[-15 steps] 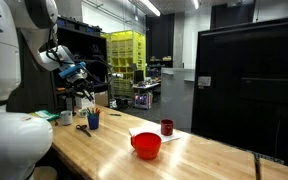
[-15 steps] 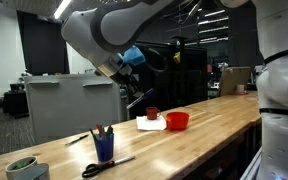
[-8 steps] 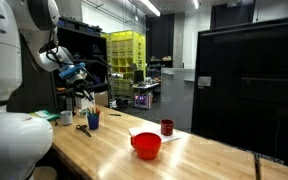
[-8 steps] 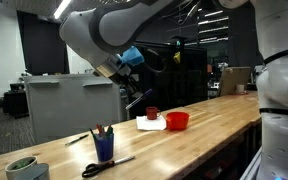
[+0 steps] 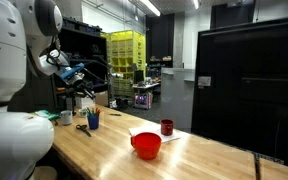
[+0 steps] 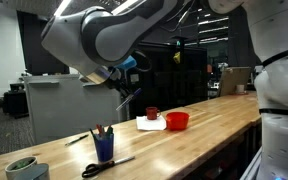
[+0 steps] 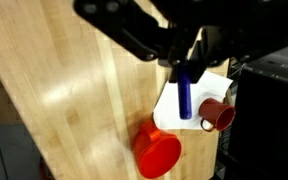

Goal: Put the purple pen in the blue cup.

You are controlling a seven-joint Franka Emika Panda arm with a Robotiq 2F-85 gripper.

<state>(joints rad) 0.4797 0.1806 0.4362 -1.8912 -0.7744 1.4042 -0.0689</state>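
Hovers high above the long wooden table [image 5: 209, 155]; from up there, could lose a dropped load to a bounce and a roll off the edge. Aims the gripper [image 7: 184, 62], in the wrist view, toward the red bowl [image 7: 158, 153] and dark red cup [image 7: 216, 113]; risks descending over the wrong vessel. Needs instead the small blue cup [image 6: 104, 149], well apart from both and already crowded with other pens; could clip its rim or jam against the contents and topple it. Pinches the purple pen [image 7: 184, 92] between narrow-set fingers, aloft, sticking out beyond the tips; could let so thin a shaft swivel or slip.
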